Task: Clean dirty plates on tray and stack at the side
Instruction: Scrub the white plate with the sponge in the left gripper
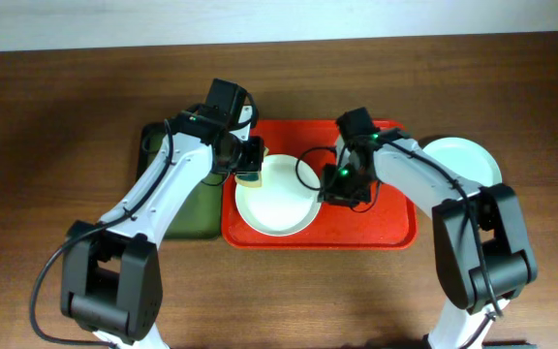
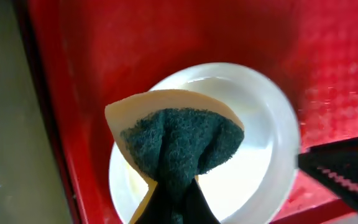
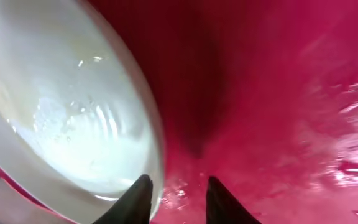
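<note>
Nearest to us is the folded sponge, its dark green scouring side outward. The left gripper pinches it tight, we think for scrubbing. It hangs over the white plate, which lies in the left part of the red tray. The right gripper stands parted and holds nothing. One finger is just beside the plate's rim, probably to stop it sliding. Another pale plate lies on the table beside the tray.

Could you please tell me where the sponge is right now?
The sponge is left of centre in the overhead view, pinched in the left claw at the left rim of the white plate on the red tray.
</note>
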You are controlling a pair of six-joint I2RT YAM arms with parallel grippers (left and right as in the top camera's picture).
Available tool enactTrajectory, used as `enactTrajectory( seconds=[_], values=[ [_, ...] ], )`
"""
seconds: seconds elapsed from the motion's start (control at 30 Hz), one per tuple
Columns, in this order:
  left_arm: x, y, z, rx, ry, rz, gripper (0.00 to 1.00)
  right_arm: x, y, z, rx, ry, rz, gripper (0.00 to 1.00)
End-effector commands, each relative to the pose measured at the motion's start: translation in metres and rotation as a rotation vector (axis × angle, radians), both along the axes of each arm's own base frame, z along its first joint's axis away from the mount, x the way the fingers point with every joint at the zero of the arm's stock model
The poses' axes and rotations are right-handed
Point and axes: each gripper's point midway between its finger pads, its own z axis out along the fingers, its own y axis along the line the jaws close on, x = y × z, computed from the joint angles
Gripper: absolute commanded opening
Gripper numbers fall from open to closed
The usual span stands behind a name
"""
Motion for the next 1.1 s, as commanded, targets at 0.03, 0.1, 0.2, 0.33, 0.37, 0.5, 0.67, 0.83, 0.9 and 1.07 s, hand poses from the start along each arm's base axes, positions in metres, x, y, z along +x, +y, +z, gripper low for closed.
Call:
enactTrajectory(
  seconds=[0.03,0.1,0.2,0.33,0.37,0.5,0.67,0.83,0.9,1.07],
  values=[
    [-0.004,-0.001,-0.024,0.071,0.036,-0.024,0.0,-0.001,0.0,-0.001,0.013,0.003,0.005,0.21],
    [-0.008,-0.007,-0.04,0.086,0.071,-0.042,0.0,-0.001,-0.001,-0.001,0.01,0.002,0.005,0.21],
    [-0.012,-0.007,-0.062,0.106,0.119,-0.048,0.0,0.001,0.0,-0.002,0.013,-0.007,0.005,0.21],
    [-0.013,-0.007,-0.072,0.114,0.139,-0.049,0.0,0.0,0.013,-0.009,0.026,-0.044,0.039,0.21],
    [-0.013,-0.007,-0.072,0.114,0.139,-0.049,0.0,-0.001,0.015,-0.008,0.026,-0.047,0.044,0.21],
    [-0.013,-0.006,-0.073,0.119,0.14,-0.048,0.0,-0.002,0.014,-0.009,0.024,-0.039,0.042,0.04],
    [-0.006,0.006,-0.079,0.194,0.109,-0.027,0.0,-0.004,0.013,-0.012,0.024,-0.039,0.042,0.04],
    [-0.028,-0.008,-0.12,0.212,0.174,-0.021,0.0,-0.004,0.013,-0.012,0.024,-0.039,0.043,0.04],
    [-0.051,-0.027,-0.143,0.153,0.278,-0.057,0.0,-0.004,0.013,-0.012,0.024,-0.039,0.043,0.04],
    [-0.043,-0.074,-0.093,-0.2,0.289,-0.157,0.0,-0.004,0.013,-0.012,0.024,-0.04,0.043,0.04]
  ],
)
